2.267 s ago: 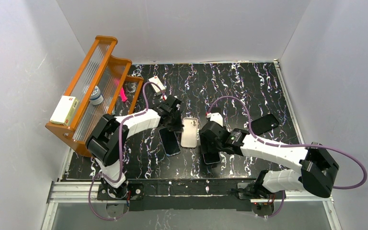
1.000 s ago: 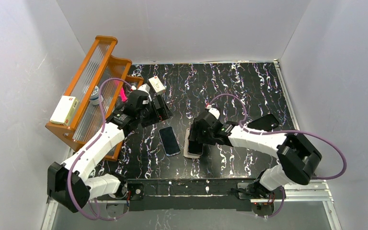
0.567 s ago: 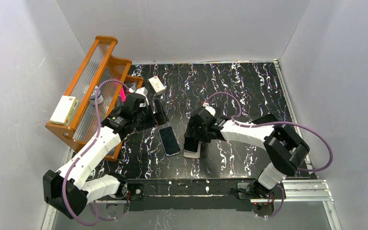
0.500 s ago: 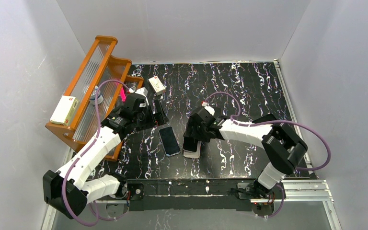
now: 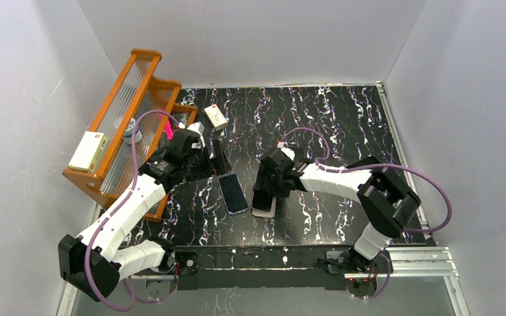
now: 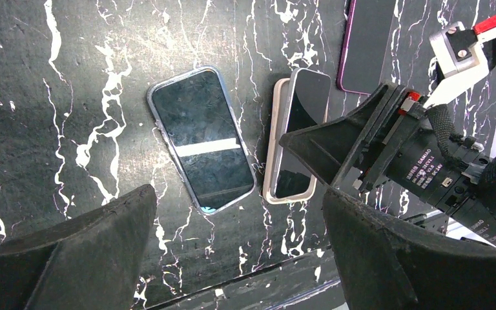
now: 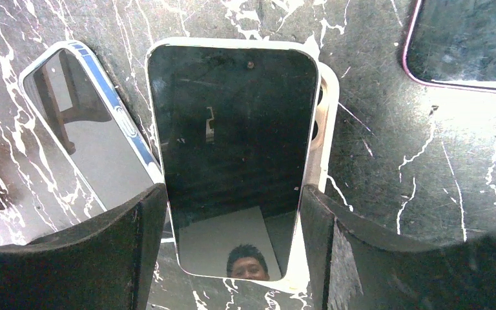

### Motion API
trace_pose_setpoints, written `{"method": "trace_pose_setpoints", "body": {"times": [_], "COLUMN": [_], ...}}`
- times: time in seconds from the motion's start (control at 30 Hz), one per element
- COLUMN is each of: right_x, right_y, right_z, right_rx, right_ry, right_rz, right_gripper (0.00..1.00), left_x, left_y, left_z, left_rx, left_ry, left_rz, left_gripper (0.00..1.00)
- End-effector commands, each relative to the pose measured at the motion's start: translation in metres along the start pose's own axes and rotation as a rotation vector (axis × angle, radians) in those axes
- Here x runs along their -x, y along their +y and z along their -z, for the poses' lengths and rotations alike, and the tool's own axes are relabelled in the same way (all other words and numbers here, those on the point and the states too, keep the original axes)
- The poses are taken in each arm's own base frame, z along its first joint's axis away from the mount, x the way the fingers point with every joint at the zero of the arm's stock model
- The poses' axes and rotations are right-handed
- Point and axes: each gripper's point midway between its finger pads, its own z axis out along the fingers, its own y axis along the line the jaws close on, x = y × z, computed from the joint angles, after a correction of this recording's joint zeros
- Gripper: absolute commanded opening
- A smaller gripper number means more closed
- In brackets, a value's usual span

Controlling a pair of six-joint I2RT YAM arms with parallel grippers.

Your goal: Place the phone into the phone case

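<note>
- Right gripper (image 7: 232, 194) clamps the phone (image 7: 232, 142) by its long edges, askew over the beige phone case (image 7: 327, 123), not seated.
- Left gripper (image 6: 239, 197) gapes wide, empty.
- Orange rack (image 5: 115, 112) carries a white box (image 5: 87, 151); its label is unreadable.

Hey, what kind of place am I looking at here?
Probably a robot lab test cell: left arm and right arm bolted at a table, blank white walls around, a phone over its case.

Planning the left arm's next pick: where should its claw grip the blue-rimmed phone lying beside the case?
Across its two long edges at mid-length, from straight above: the blue-rimmed phone lies flat, screen up, with only a thin gap beside the case.
</note>
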Motion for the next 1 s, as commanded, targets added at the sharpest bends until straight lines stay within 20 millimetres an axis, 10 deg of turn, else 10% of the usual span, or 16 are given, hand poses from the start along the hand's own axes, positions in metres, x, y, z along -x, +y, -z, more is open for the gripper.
{"method": "trace_pose_setpoints", "body": {"times": [0.0, 0.97], "right_x": [0.009, 0.011], "right_y": [0.015, 0.013], "right_z": [0.014, 0.027], "right_rx": [0.046, -0.003], "right_ry": [-0.011, 0.025], "right_rz": [-0.022, 0.073], "right_gripper": [0.6, 0.93], "left_x": [0.004, -0.009], "left_y": [-0.006, -0.016], "left_z": [0.008, -0.013], "left_rx": [-0.02, -0.072], "left_ry": [0.001, 0.075], "left_rz": [-0.015, 0.016], "left_gripper": [0.98, 0.92]}}
